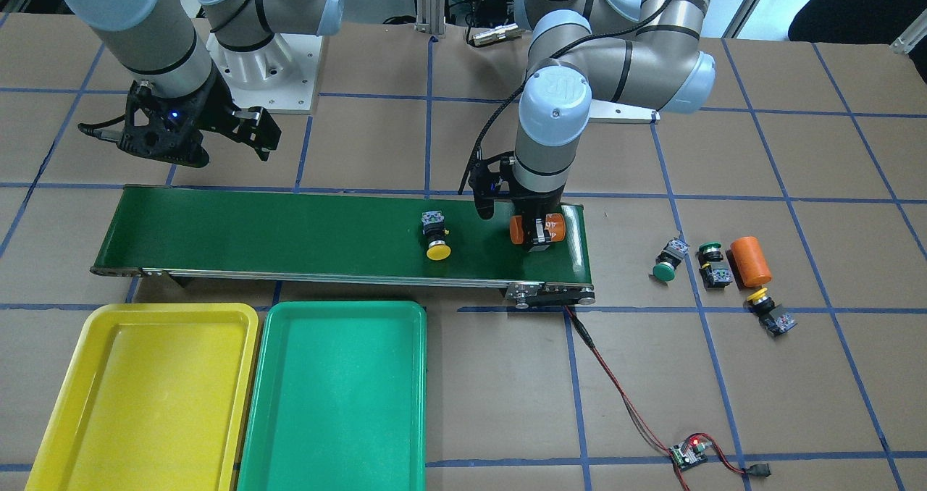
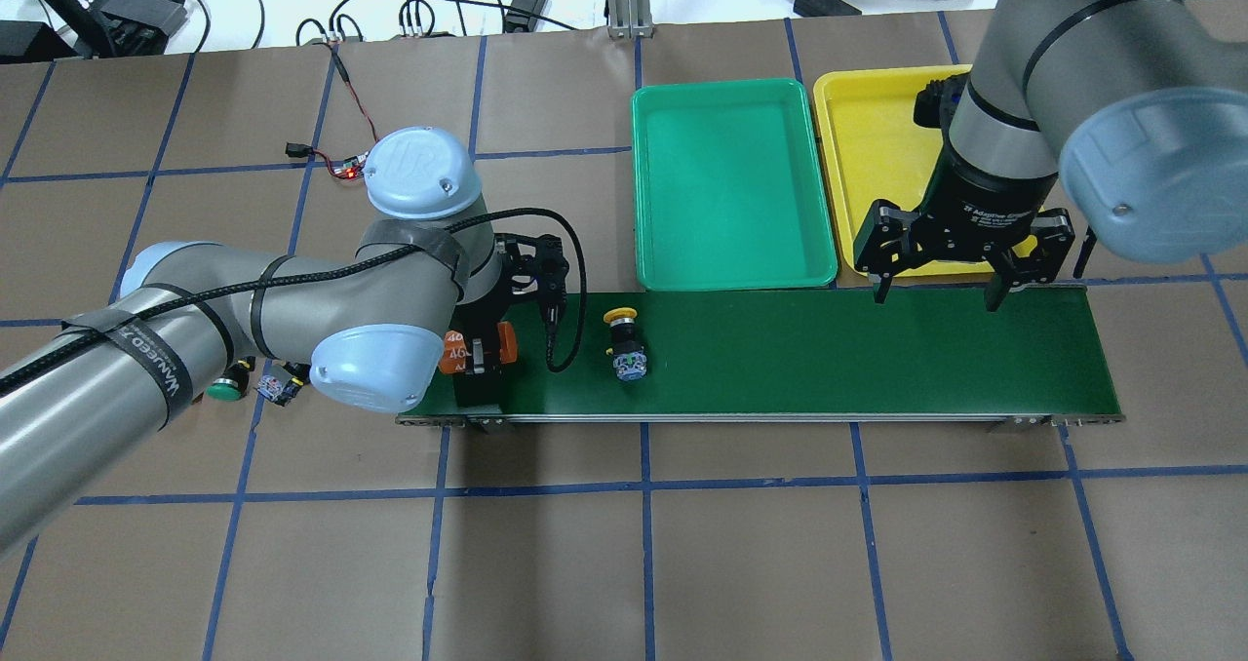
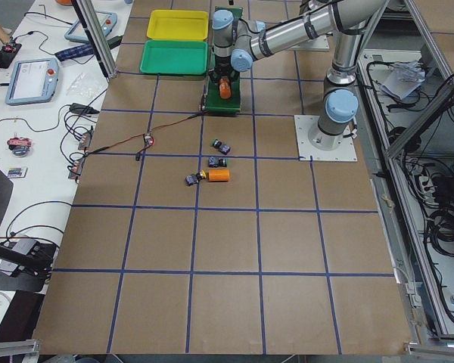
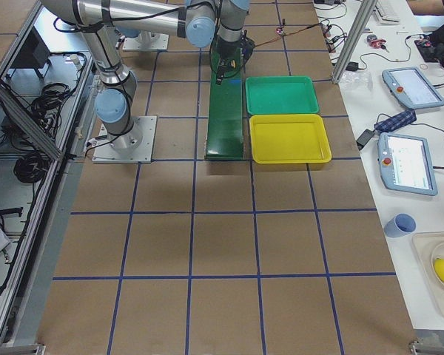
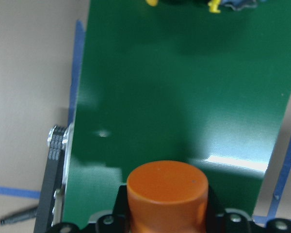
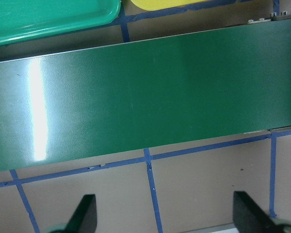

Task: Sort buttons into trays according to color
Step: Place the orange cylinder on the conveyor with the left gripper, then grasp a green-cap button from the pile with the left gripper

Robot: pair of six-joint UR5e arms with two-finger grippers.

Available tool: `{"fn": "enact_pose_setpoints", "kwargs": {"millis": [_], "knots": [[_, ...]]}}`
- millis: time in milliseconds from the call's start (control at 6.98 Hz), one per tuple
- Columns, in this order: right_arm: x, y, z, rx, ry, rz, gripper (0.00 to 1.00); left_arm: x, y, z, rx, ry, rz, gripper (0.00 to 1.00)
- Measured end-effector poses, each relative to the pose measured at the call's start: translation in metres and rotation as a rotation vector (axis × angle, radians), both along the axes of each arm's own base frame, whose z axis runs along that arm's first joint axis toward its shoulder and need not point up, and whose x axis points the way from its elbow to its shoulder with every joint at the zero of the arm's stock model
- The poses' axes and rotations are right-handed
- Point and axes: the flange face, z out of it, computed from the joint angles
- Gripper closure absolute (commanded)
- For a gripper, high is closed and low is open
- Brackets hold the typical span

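The left hand is letting go of an orange cylinder, sideways between its fingers low over the belt at the end on the robot's left. Whether the cylinder touches the belt I cannot tell. A yellow button lies on its side on the belt near that hand but apart from it, with its cap pointing toward the trays.

The right hand hangs with its fingers spread wide and nothing between them, above the belt's far edge, just beside the yellow tray. The green tray sits next to the yellow one, nearer the middle of the belt, and both lie on the surface on the side of the belt away from the robot.

Off the belt, on the robot's left, two green buttons lie close together on the surface. A second orange cylinder lies just beside them, and a second yellow button lies just past the cylinder (all four in one loose cluster). A thin wire runs from the belt's end to a small circuit board with a red light.
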Motion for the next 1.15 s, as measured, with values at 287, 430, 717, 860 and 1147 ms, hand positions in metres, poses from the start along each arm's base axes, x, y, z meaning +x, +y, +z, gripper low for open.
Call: {"fn": "enact_pose_setpoints", "kwargs": {"millis": [287,430,717,860,1147], "knots": [[0.0,-0.015,-0.012,-0.019,0.004,-0.008,0.0,0.003,-0.003,0.017,-0.038,0.009,0.016,0.0],[0.0,-0.018,-0.013,-0.037,-0.001,-0.01,0.0,0.02,-0.014,0.029,-0.061,0.014,0.059,0.0],[0.001,-0.02,-0.016,-0.048,-0.01,-0.01,0.0,0.111,-0.039,0.042,-0.066,0.006,0.268,0.0],[0.003,-0.019,-0.021,-0.055,-0.023,-0.01,0.0,0.166,-0.047,0.037,-0.048,0.004,0.407,0.0],[0.007,-0.019,-0.026,-0.088,-0.053,-0.017,0.0,0.241,-0.041,0.004,0.021,-0.002,0.645,0.0]]}}
